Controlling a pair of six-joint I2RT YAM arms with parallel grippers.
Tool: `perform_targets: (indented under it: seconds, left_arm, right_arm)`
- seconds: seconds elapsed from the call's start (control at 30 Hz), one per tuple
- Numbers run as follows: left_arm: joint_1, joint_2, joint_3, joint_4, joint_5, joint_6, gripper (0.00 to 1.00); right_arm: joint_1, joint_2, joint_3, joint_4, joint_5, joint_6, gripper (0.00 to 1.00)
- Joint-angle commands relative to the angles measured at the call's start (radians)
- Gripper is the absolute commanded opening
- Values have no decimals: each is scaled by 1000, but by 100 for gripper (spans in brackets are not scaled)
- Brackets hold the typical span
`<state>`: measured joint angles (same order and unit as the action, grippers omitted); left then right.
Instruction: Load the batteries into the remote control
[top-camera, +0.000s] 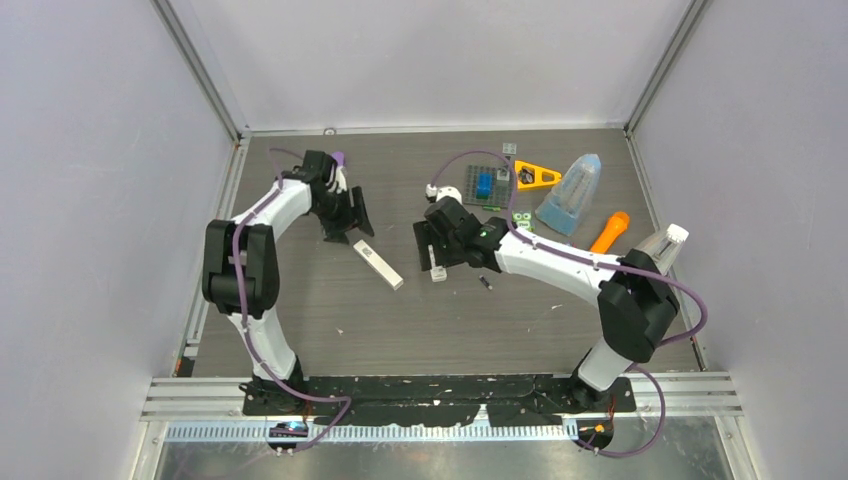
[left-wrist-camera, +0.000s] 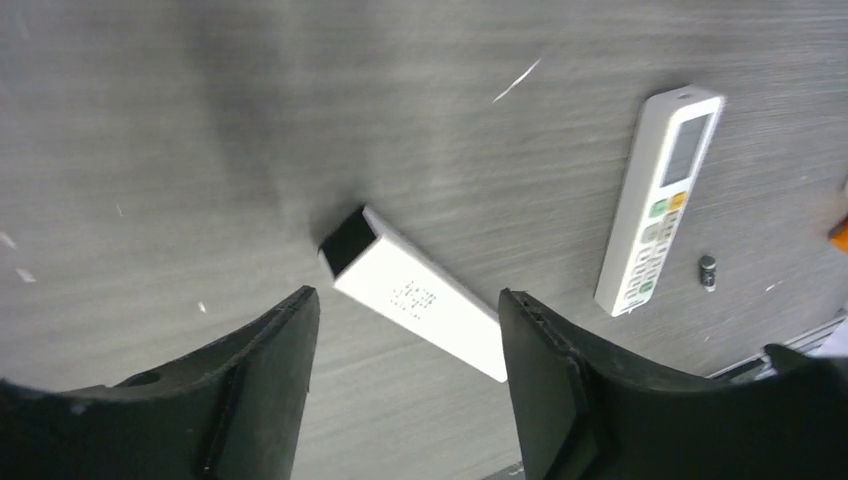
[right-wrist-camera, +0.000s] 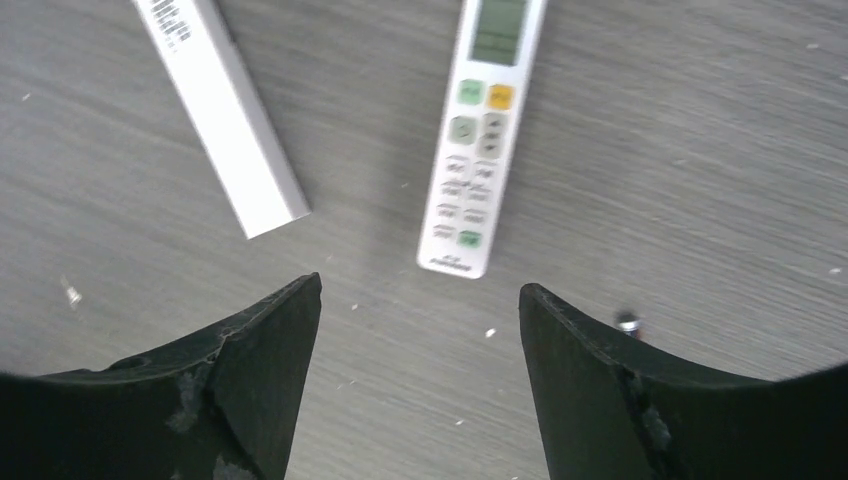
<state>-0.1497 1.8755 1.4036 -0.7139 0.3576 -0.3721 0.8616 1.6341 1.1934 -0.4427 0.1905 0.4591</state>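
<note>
Right hand (right-wrist-camera: 420, 300) spread, empty, remote control (right-wrist-camera: 480, 150) just ahead; shift toward blackish battery (right-wrist-camera: 628, 322) beside one finger, pinching mid-length.

At the far right of the dark wood-grain desk (top-camera: 330, 320) lie a grey board (top-camera: 470, 190) carrying a blue block (top-camera: 484, 184), a yellow triangle (top-camera: 537, 177), a bluish clear cone (top-camera: 572, 195), an orange carrot-shaped toy (top-camera: 610, 231) and a white-capped bottle (top-camera: 668, 240).

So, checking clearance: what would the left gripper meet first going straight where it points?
Likely the white open-ended casing, lying on the table just ahead of the left gripper; depth unclear.
</note>
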Motion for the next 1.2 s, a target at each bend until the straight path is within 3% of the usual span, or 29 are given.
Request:
perform_targets:
  seconds: [0.0,0.2,0.4,0.57,0.67,0.83,0.97,1.17]
  left_arm:
    - [-42,-100,-151,110,-50,-191,70]
    - [-142,-107,-205,181,-126,-262,77]
    - [-159,-25,-195,158,-196,-344,78]
    - [-158,-1,-195,110,-273,-346,64]
    - [-157,-1,-193,88,-316,-315,45]
    - [-155,13,-154,6,-394,-214,29]
    - [-136,-2,-159,-20,-429,-186,27]
    - [-102,-9,-165,-15,-384,-186,36]
  right_arm:
    - [-53,-2,-23,-26,65,18,79]
    - [-77,61,-13,-9,50,21,81]
    - [-80,118,11,3,26,27,81]
    - [-79,143,10,8,10,24,81]
    - [-79,162,22,11,8,9,81]
    - [-79,200,38,27,-10,-8,79]
    - [-74,219,43,48,-23,-17,77]
    - [-59,265,69,47,-28,-29,72]
